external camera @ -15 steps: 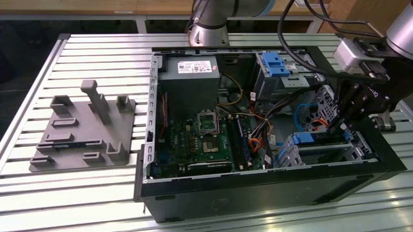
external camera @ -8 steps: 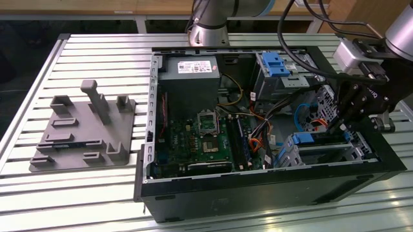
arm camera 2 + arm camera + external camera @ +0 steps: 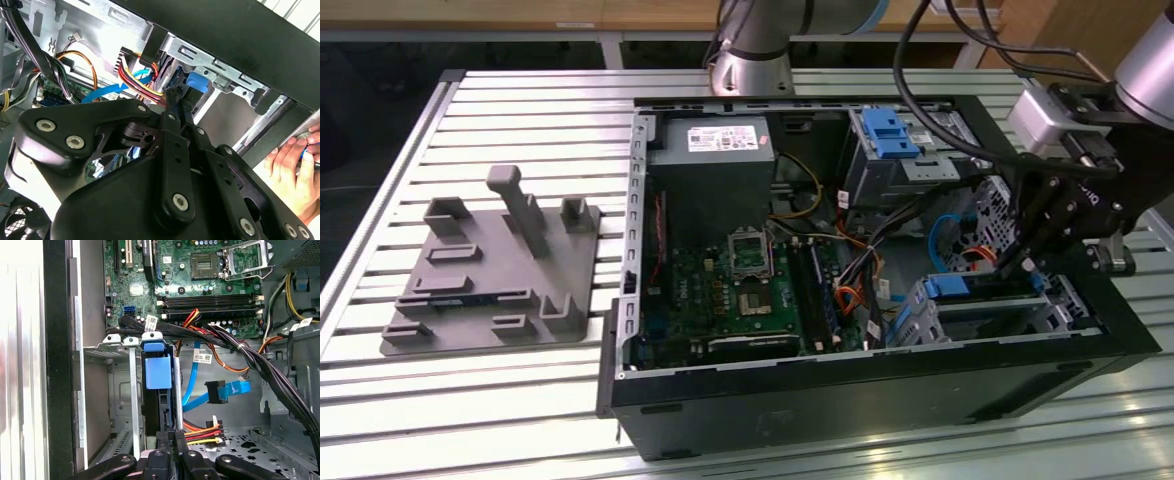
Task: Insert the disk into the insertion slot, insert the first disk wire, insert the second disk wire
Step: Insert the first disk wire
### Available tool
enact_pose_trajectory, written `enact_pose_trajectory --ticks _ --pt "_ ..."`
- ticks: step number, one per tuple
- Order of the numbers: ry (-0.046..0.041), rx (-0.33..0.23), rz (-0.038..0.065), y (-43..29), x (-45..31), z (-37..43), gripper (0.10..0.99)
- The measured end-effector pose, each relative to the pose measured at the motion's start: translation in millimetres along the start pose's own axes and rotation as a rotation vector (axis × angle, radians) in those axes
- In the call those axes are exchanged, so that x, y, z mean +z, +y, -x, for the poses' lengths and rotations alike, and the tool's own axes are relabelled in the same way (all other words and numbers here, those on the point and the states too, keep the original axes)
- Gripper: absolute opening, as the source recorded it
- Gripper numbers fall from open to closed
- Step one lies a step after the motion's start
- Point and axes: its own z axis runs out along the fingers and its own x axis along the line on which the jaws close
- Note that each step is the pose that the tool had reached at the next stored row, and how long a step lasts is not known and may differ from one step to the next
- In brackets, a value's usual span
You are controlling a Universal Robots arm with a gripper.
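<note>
An open computer case (image 3: 854,395) is lying on the slatted table (image 3: 520,100), with a grey plastic stand (image 3: 480,290) sitting well apart from it at the exterior view's nine o'clock. Inside the case, a green circuit board (image 3: 747,300) is covering the floor near the middle. At four o'clock the drive cage (image 3: 1074,312) is holding the hard drive (image 3: 983,292) in its blue frame.

The claw (image 3: 1007,262) is reaching down into the case at the drive's end. It is pinched together on the black plug of the orange and black wire bundle (image 3: 202,432), right against the drive. Whether the plug is fully seated cannot be told.

The light-blue flat cable (image 3: 237,388) is hanging loose near the claw, its dark plug apart from the drive. In the second wrist view a person's hand (image 3: 292,167) is resting by the case's outer wall.
</note>
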Motion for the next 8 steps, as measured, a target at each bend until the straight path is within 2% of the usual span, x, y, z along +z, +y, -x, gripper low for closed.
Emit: enact_pose_trajectory --ticks 6,7,8 --pt "-0.0003 -0.007 0.0 -0.2 2.0 -0.8 0.173" --pt "-0.0002 -0.008 0.0 -0.2 1.8 -0.9 0.231" --pt "0.0004 -0.008 0.0 -0.1 0.7 -1.0 0.231"
